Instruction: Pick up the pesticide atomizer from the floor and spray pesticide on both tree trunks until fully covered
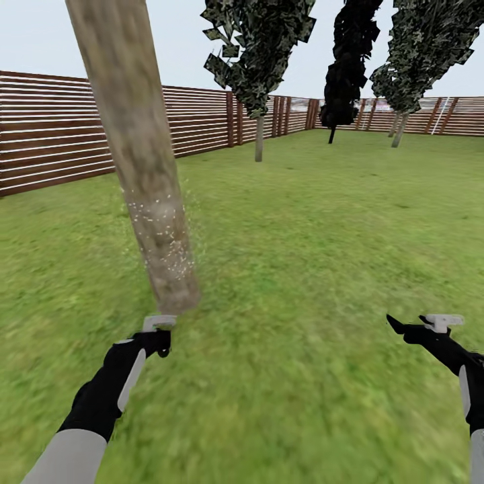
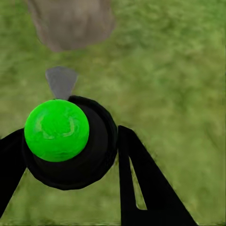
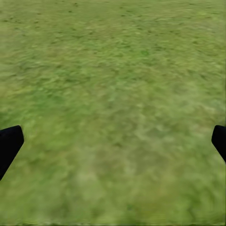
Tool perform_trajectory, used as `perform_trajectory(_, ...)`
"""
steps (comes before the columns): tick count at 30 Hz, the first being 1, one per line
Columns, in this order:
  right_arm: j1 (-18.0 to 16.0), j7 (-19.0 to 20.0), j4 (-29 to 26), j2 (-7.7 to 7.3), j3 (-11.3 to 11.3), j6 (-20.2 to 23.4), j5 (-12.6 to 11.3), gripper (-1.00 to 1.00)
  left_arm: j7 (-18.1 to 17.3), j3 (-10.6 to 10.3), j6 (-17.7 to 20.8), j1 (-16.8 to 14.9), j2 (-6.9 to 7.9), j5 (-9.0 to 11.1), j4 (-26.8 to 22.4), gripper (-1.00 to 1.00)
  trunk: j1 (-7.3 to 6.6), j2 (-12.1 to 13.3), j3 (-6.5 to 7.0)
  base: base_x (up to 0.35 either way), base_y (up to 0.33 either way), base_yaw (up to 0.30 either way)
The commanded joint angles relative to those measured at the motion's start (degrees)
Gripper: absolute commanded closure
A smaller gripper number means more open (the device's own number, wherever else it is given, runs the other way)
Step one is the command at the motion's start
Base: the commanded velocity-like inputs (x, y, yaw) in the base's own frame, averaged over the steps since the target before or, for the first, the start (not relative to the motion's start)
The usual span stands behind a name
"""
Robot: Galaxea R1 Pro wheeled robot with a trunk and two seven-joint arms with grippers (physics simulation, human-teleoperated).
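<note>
- My left hand [image 1: 158, 334] is clamped on the pesticide atomizer [image 2: 66, 141]; the wrist view shows its dark body with the bright green dot held between my two fingers, grey nozzle aimed at the trunk base. Pick-up is therefore complete.
- My right hand [image 1: 411, 327] hangs over bare lawn [image 1: 302, 269] with its fingers spread wide and nothing in them.
- Just beyond the left hand stands the nearer tree trunk [image 1: 138, 148], leaning and mottled grey-brown. White specks of pesticide [image 1: 168, 242] sit on its lower section and drift just beside it.
- Judgement: coverage of this trunk is about done. The specks cluster on the lower part; the upper trunk shows none that I can make out, but no more spraying higher up appears needed.
- Further off, thin-trunked dark trees [image 1: 259, 60] stand near the slatted fence [image 1: 54, 128] at the far edge of the lawn. I cannot identify a second matching thick trunk here.
- Judgement: the second tree remains entirely outstanding, so the task is about halfway.
</note>
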Motion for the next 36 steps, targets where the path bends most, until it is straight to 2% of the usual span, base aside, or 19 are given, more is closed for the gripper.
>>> perform_trajectory(1, 0.0, 0.0, 0.6, 0.25, 0.0, 0.0, 0.3, -1.00, -0.7, -0.1, -0.1, 0.1, 0.65, 0.0, 1.0, 1.00, 0.00, 0.0, 0.00, -0.270, 0.234, 0.000)
perform_trajectory(3, 0.0, -0.1, 1.7, 0.64, 1.0, 0.1, 0.9, -1.00, -3.8, -0.4, -0.8, 0.1, 1.72, -0.2, 2.9, 1.00, 0.00, 0.0, 0.00, -0.271, 0.234, 0.000)
perform_trajectory(4, 0.0, -0.1, 1.9, 1.36, 5.5, 0.5, 1.1, -1.00, -7.5, -0.5, -3.4, 0.1, 2.52, -0.3, 4.4, 1.00, 0.00, 0.0, 0.00, -0.267, 0.232, 0.000)
perform_trajectory(5, 0.0, -0.1, 1.7, 2.21, 12.1, 2.3, 1.1, -1.00, -11.8, -0.6, -5.1, 0.1, 3.32, -0.6, 5.5, 1.00, 0.00, 0.0, 0.00, -0.196, 0.168, 0.000)
perform_trajectory(6, 0.0, -0.1, 1.3, 4.33, 18.9, 6.2, 1.0, -1.00, -16.0, -0.7, -5.8, 0.1, 4.37, -1.8, 6.0, 1.00, 0.00, 0.0, 0.00, -0.084, 0.071, 0.000)
perform_trajectory(9, 0.0, 0.0, -1.6, 11.56, 30.4, 12.5, 0.9, -1.00, -24.6, -0.7, -6.1, 0.1, 6.89, -7.0, 6.8, 1.00, 0.00, 0.0, 0.00, -0.025, 0.022, 0.000)
perform_trajectory(11, 0.0, 0.8, -2.5, 14.88, 37.8, 13.5, 0.8, -1.00, -35.6, -0.7, -7.2, 0.1, 10.13, -10.7, 10.8, 1.00, 0.00, 0.0, 0.00, -0.004, 0.003, 0.000)
perform_trajectory(12, 0.0, 5.4, -2.7, 16.14, 40.8, 13.6, 0.8, -1.00, -42.4, -1.2, -10.1, 0.2, 11.41, -14.0, 13.9, 1.00, 0.00, 0.0, 0.00, 0.000, 0.000, 0.000)
perform_trajectory(15, 0.0, 13.4, -3.4, 17.50, 42.2, 13.9, 0.8, -1.00, -54.2, -1.5, -19.5, 0.2, 11.43, -24.5, 18.2, 1.00, 0.00, 0.0, 0.00, 0.000, 0.000, 0.000)
perform_trajectory(18, -0.1, 14.7, -4.4, 17.77, 42.5, 13.8, 0.8, -1.00, -60.6, -3.1, -22.1, 0.2, 11.29, -28.5, 18.8, 1.00, 0.00, 0.0, 0.00, 0.000, 0.000, 0.000)
perform_trajectory(19, -0.1, 14.9, -4.5, 17.74, 42.4, 13.8, 0.8, -1.00, -60.9, -4.1, -23.1, 0.2, 11.28, -28.7, 18.9, 1.00, 0.00, 0.0, 0.00, 0.000, 0.000, 0.000)
perform_trajectory(22, 0.0, 14.9, -4.3, 17.75, 43.1, 13.7, 0.9, -1.00, -61.3, -10.4, -26.7, 0.2, 11.06, -28.9, 18.9, 1.00, 0.00, 0.0, 0.00, 0.000, 0.000, 0.000)
perform_trajectory(23, 0.0, 14.9, -4.3, 17.76, 44.9, 13.7, 0.9, -1.00, -61.3, -13.7, -27.0, 0.2, 10.95, -28.9, 18.8, 1.00, 0.00, 0.0, 0.00, 0.000, 0.000, 0.000)
perform_trajectory(25, 0.0, 15.0, -4.4, 17.76, 46.6, 13.8, 0.9, -1.00, -61.6, -17.3, -27.5, 0.1, 10.64, -28.8, 18.4, 1.00, 0.00, 0.0, 0.00, 0.000, 0.000, 0.000)
perform_trajectory(27, 0.0, 17.2, -4.3, 17.76, 47.0, 13.8, 0.9, -1.00, -65.3, -17.8, -31.8, 0.1, 10.55, -28.9, 18.4, 1.00, 0.00, 0.0, 0.00, 0.000, 0.000, 0.000)
perform_trajectory(29, 0.0, 22.1, -4.3, 17.76, 47.1, 13.8, 1.1, -1.00, -66.6, -17.9, -32.8, 0.1, 10.50, -28.8, 18.5, 1.00, 0.00, 0.0, 0.00, 0.000, 0.000, 0.000)
perform_trajectory(31, 0.0, 24.3, -4.2, 17.73, 50.0, 13.8, 1.2, -1.00, -67.0, -17.9, -33.2, 0.1, 10.46, -28.7, 18.3, 1.00, 0.00, 0.0, 0.00, 0.000, 0.000, 0.000)
perform_trajectory(32, 0.0, 24.6, -4.2, 17.70, 53.6, 13.8, 1.2, -1.00, -67.1, -18.0, -33.2, 0.0, 10.12, -28.8, 18.2, 1.00, 0.00, 0.0, 0.00, 0.000, 0.000, 0.000)
perform_trajectory(36, 0.0, 24.8, -4.2, 17.68, 56.3, 13.8, 1.3, -1.00, -67.2, -18.0, -33.1, -0.4, 9.44, -28.9, 18.1, 1.00, 0.00, 0.0, 0.00, 0.000, 0.000, 0.000)
